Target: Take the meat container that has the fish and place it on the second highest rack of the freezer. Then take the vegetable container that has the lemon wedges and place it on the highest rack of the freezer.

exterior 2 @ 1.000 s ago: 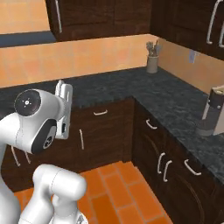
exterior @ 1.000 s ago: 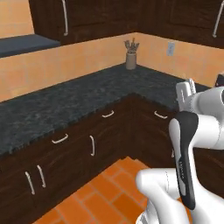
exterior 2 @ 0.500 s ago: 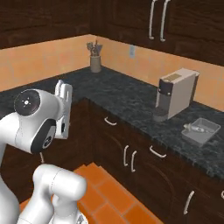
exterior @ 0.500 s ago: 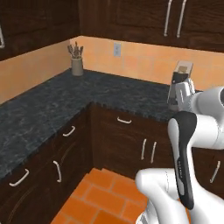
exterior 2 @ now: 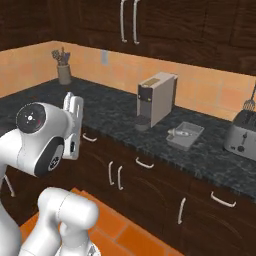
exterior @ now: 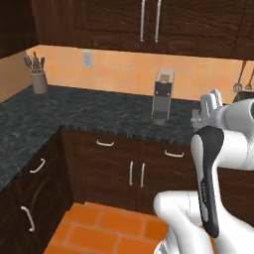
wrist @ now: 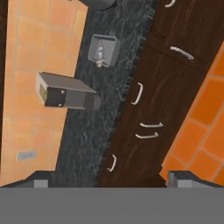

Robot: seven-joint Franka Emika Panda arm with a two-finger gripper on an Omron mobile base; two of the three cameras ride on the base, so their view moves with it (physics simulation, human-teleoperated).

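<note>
Grey tray (exterior 2: 185, 135) holding a small silvery fish (exterior 2: 179, 133) sits on the dark speckled counter (exterior 2: 120, 112), just beside a boxy coffee machine (exterior 2: 155, 99) and near a toaster (exterior 2: 241, 133). White robot gripper (wrist: 109, 177) hangs well apart, fingers spread wide, empty.

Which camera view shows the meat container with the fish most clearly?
The right base view: the meat container sits in plain sight on the counter, with the fish visible inside. The hand view shows it rolled sideways. In the left base view the robot's arm covers that spot.
</note>
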